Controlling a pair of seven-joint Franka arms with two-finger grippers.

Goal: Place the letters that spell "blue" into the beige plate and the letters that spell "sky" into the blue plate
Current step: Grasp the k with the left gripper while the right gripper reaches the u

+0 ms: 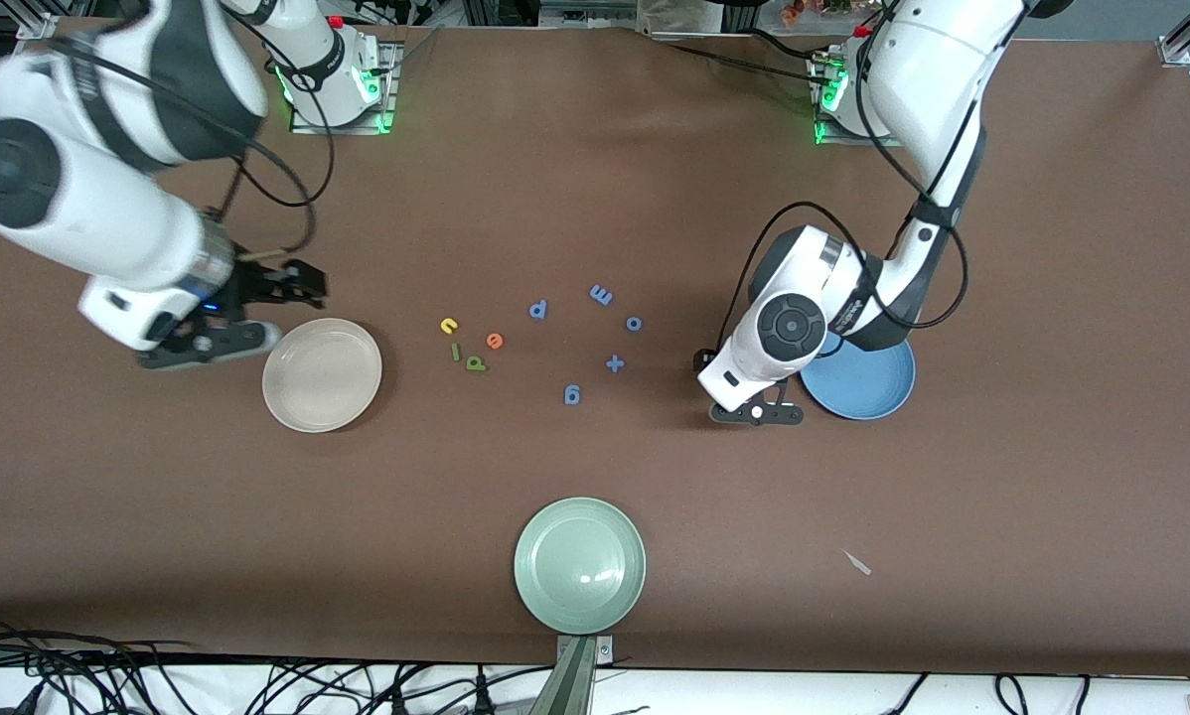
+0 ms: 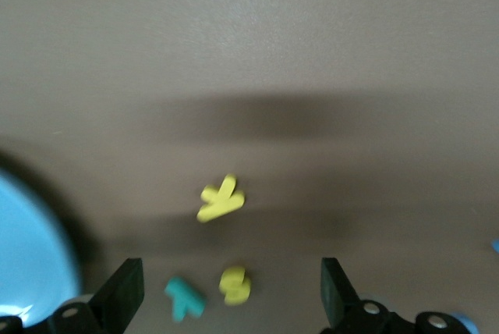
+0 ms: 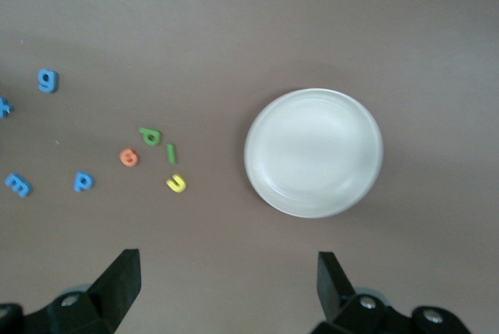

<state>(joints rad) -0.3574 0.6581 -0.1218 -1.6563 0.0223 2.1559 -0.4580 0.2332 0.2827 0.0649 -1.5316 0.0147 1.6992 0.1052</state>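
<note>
Yellow k [image 2: 221, 199], yellow s [image 2: 235, 285] and teal y [image 2: 185, 298] sit on the table right under the left gripper [image 2: 231, 293], wide open and empty, blue plate [image 2: 31, 248] at nine o'clock. Right gripper [image 3: 228, 291], open and empty, waits beside the beige plate [image 3: 313, 152]; green b [image 3: 150, 136] and l [image 3: 172, 154], yellow u [image 3: 177, 183] and orange e [image 3: 129, 158] cluster at its ten o'clock.

A robotics lab, by the look of it: two white arms bolted on metal base plates [image 1: 342, 94] with green indicator lights, a table [image 1: 595, 516] covered in plain brown sheet, aluminium framing [image 1: 1186, 35] at the corners, and loose black cables [image 1: 78, 675] trailing along the near edge.
</note>
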